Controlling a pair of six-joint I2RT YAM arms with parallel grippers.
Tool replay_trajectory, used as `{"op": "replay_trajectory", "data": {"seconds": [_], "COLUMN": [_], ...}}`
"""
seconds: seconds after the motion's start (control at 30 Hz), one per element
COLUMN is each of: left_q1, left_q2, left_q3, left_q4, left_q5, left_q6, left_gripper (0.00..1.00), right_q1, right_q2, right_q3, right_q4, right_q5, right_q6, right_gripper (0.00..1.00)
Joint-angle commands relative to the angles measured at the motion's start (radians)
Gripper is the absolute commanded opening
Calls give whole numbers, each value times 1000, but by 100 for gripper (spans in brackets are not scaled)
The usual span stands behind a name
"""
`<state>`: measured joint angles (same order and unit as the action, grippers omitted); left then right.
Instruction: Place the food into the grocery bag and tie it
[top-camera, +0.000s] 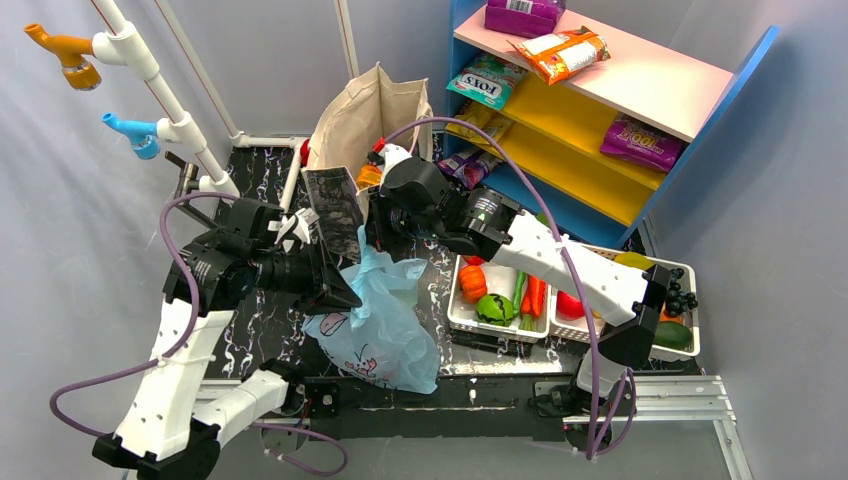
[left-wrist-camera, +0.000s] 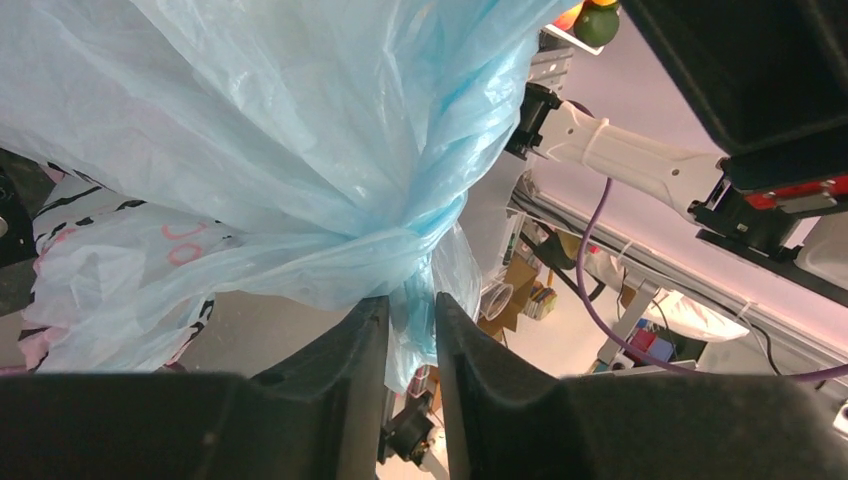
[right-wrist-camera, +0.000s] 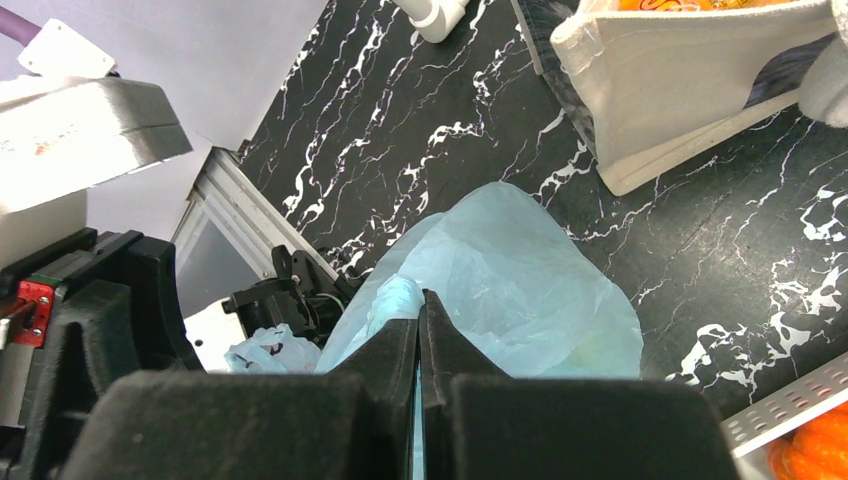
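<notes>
Left gripper (left-wrist-camera: 411, 305), mine: jaws narrow, pinching a twisted neck of the grocery bag (top-camera: 385, 335).
Right gripper (right-wrist-camera: 420, 300), mine: jaws pressed together on a thin fold of the same bag.
Bag: light blue, crinkled, hung between both my grippers, its lower part on the table (top-camera: 255, 175).
Table: black with white veining.
Food (top-camera: 495, 300): in white baskets (top-camera: 455, 318) just right of the bag.
Canvas tote (top-camera: 365, 115): upright at the far edge.
Blue shelf (top-camera: 600, 95): far right, holding snack packets (top-camera: 565, 50).
White pipe rack (top-camera: 165, 90): far left.
Grey walls (top-camera: 60, 200): all round.
</notes>
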<state>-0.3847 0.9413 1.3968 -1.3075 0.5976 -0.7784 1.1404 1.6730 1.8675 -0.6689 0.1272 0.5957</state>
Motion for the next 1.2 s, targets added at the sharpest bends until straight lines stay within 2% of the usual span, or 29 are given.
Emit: {"op": "replay_trajectory", "data": {"seconds": [0.0,0.1,0.13,0.33,0.47,0.57,0.63,0.77,1.03,1.17], "left_q1": [-2,-2,-2,-2,-2,-2,-2,-2,-2,-2], "left_q2": [-10,-15,-16,-4,82,71,21,-111,-324,-354], "left_q3": [-17,-22,-22,53,312,353,289,98,-146,-163], "left_q4": [0,12,14,-23,-318,-377,-377,-360,-223,-167], "left_q5": [53,63,66,93,55,41,46,-35,-94,-107], "left_q6": [-5,-6,-5,14,252,301,314,372,341,310], "left_gripper": [17,2,0,0,0,0,0,0,0,0], "right_q1": [4,5,4,5,-36,-93,-148,-265,-292,-292], "right_q2": [-30,-35,-36,-46,-92,-127,-164,-239,-311,-323], "right_q3": [-8,-17,-17,-18,1,-13,-80,-284,-540,-548], "right_q4": [62,71,72,72,46,22,18,65,174,163], "right_q5": [3,9,9,40,185,215,226,187,81,37], "right_q6": [-6,-8,-8,-13,-33,-36,-33,5,54,79], "right_gripper": [1,1,1,1,1,1,1,1,1,1]}}
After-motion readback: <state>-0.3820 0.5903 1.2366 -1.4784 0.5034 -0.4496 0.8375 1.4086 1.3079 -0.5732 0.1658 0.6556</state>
